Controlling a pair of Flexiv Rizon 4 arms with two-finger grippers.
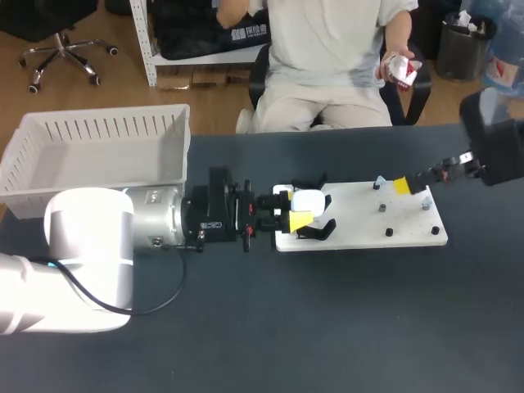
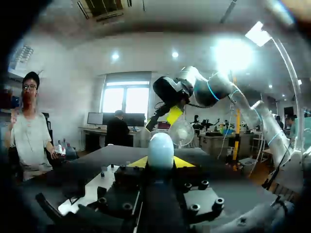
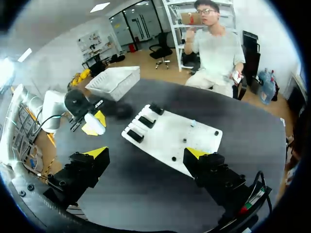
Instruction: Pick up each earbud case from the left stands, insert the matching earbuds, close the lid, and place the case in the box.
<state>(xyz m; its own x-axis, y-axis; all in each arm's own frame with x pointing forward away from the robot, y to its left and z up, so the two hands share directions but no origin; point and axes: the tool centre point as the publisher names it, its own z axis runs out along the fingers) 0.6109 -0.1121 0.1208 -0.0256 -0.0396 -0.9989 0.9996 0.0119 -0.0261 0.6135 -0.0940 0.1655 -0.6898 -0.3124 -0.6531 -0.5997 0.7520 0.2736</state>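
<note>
My left gripper (image 1: 296,211) is shut on a white earbud case (image 1: 308,201), holding it just above the black stands (image 1: 315,231) at the left end of the white board (image 1: 360,219). In the left wrist view the case (image 2: 160,149) stands upright between the yellow fingertips (image 2: 183,161). My right gripper (image 1: 408,187) hangs wide open over the board's far right part, near small pale earbuds (image 1: 379,182). Its own view shows its fingertips (image 3: 95,153) far apart and empty above the board (image 3: 160,131), with the held case (image 3: 94,124) off beyond one fingertip.
A white slatted basket (image 1: 98,151) stands at the back left of the dark table, behind my left arm. Small black pegs (image 1: 390,232) stick up from the board's right half. Bare tabletop lies in front of the board.
</note>
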